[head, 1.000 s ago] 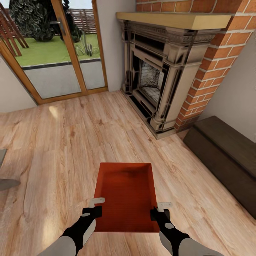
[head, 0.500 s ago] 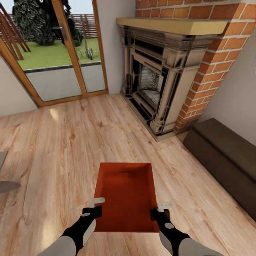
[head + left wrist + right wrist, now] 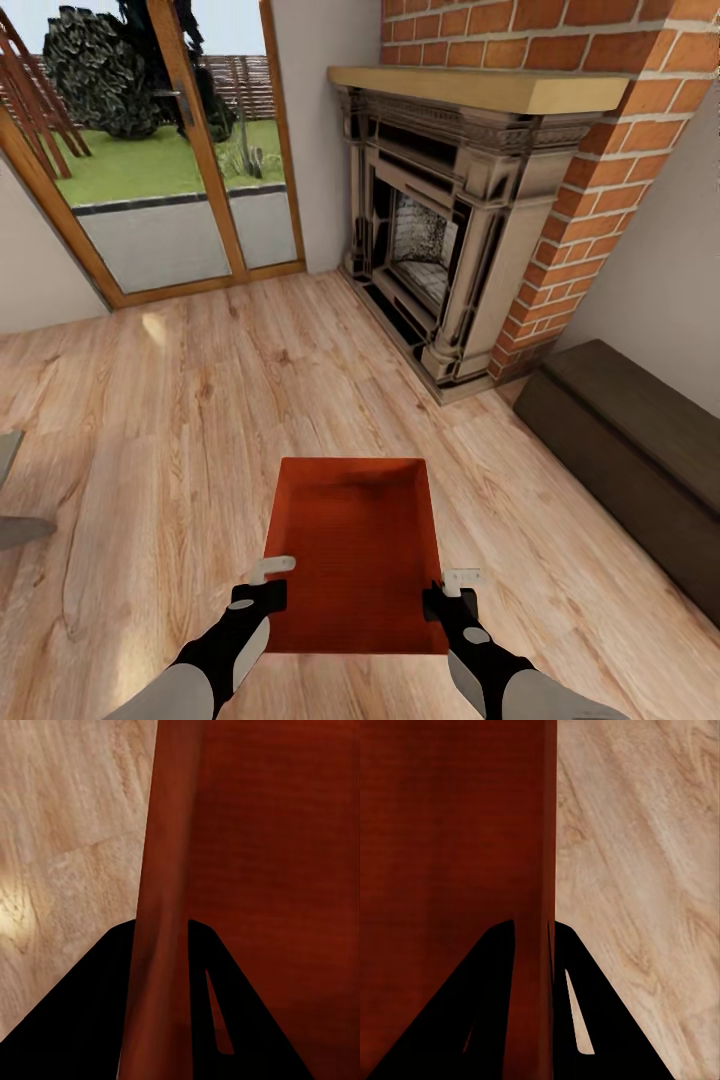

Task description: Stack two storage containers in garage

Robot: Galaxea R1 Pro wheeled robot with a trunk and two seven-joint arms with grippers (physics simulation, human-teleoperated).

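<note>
With the left gripper (image 3: 268, 580) and right gripper (image 3: 452, 590) each clamped on a side wall, carry the lidless red-orange rectangular storage container (image 3: 355, 545) level, clear of the brick fireplace (image 3: 470, 230).

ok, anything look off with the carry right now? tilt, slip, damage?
Nothing stands out. The storage container sits level and square between the left gripper and right gripper, each clamped on a side wall. It looks empty and undamaged, above the wood floor.
</note>
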